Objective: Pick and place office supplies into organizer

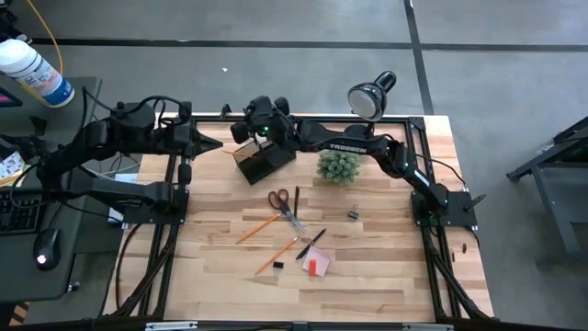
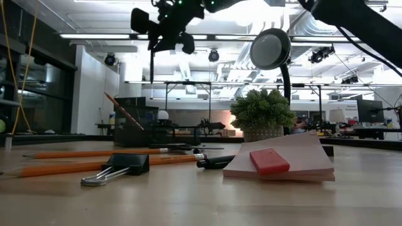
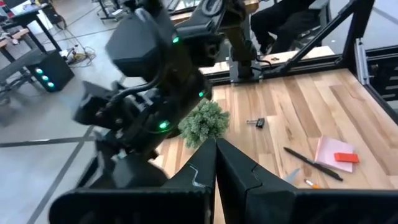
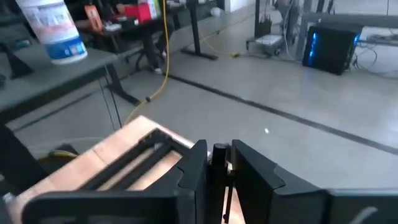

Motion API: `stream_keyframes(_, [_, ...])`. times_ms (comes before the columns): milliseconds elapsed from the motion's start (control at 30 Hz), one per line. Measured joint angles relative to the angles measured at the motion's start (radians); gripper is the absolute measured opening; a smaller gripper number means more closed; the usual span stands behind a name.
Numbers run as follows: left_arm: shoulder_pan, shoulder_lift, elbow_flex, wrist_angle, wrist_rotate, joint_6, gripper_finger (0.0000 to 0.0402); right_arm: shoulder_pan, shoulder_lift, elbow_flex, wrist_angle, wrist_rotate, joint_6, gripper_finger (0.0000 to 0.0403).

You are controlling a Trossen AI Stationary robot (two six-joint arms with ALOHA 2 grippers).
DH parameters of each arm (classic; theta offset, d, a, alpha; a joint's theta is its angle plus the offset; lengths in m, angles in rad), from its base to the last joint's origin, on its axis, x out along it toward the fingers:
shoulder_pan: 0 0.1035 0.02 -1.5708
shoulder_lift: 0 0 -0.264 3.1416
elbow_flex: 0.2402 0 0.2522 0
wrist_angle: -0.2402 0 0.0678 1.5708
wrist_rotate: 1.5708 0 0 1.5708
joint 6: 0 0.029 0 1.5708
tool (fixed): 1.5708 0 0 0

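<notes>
Right gripper (image 1: pixel 246 131) clamped on a thin black pen (image 2: pixel 151 66), hanging upright above the small dark rectangular organizer box (image 1: pixel 264 162) at the far middle of the worktop. One orange pencil (image 1: pixel 243 146) already leaning out of that box. Left gripper (image 1: pixel 215 143) pressed together, empty, raised high just left of the box.

Scattered nearer on the pale, striped wooden worktop (image 1: pixel 386 267): orange-handled metal scissors (image 1: pixel 283 204), two long orange pencils (image 1: pixel 257 229), another slim black pen (image 1: pixel 312 244), a flat pink sticky-note pad (image 1: pixel 316 265) with a red eraser-like block on top, a small black binder clip with wire loops (image 2: pixel 119 168), a second tiny clip (image 1: pixel 353 215) further right.

Spiky green plant in a pot (image 1: pixel 338 165) beside a round-headed black desk lamp (image 1: pixel 370 97), both far right of the box.

Beyond: grey concrete floor, white plastic bottle (image 1: pixel 35 71) on a side desk, bright ceiling strip lights.
</notes>
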Motion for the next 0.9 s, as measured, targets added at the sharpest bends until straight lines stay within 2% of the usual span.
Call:
stream_keyframes(233, [0.0, -0.001, 0.0, 0.0, 0.025, 0.005, 0.0001, -0.032, 0.046, 0.001, 0.062, -0.03, -0.009, 0.0049])
stream_keyframes(433, [0.0, -0.001, 0.0, -0.001, 0.025, 0.009, 0.0001, -0.049, 0.081, 0.001, 0.142, -0.046, -0.015, 0.0066])
stream_keyframes(767, [0.0, 0.0, 0.0, -0.001, 0.025, 0.01, 0.0001, -0.048, 0.087, 0.0, 0.144, -0.092, -0.084, 0.0054])
stream_keyframes(900, [0.0, 0.0, 0.0, -0.001, 0.025, 0.01, 0.0001, -0.034, 0.09, -0.023, 0.148, -0.097, -0.097, 0.0061])
